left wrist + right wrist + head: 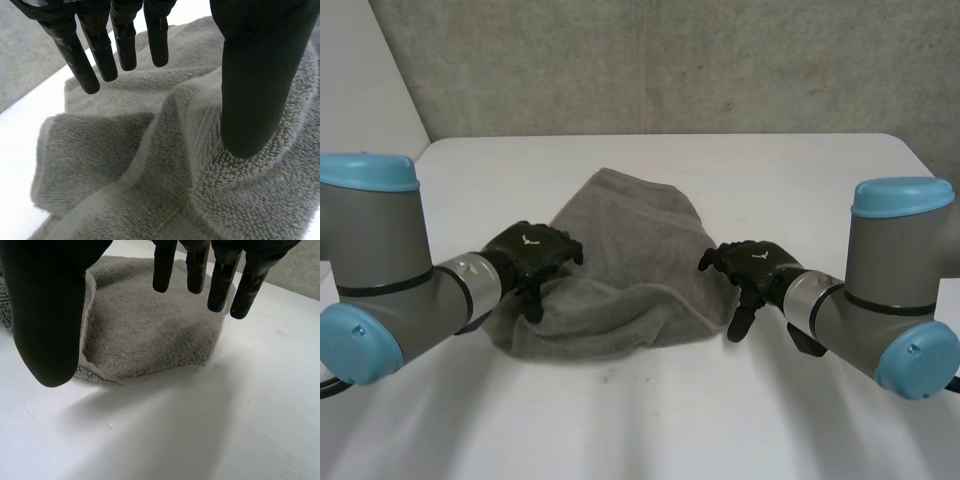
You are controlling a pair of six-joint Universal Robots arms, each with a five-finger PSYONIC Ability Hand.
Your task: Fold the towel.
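White bench (640,420) is backed by a rough grey wall (670,60). Grey towel (620,260) is seen bunched at bench centre, rumpled, with raised folds. Left hand (528,250) is placed over the towel's left near edge: fingers straight and spread, nothing gripped, thumb (252,100) held over a fold. Right hand (755,262) is held at the towel's right edge above bare bench, fingers straight, nothing gripped.

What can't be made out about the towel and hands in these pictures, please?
- Head view: the left hand covers part of the towel edge.
- Left wrist view: whether its thumb tip touches the towel is unclear.
- Right wrist view: the thumb of the right hand hides the towel's edge behind it.
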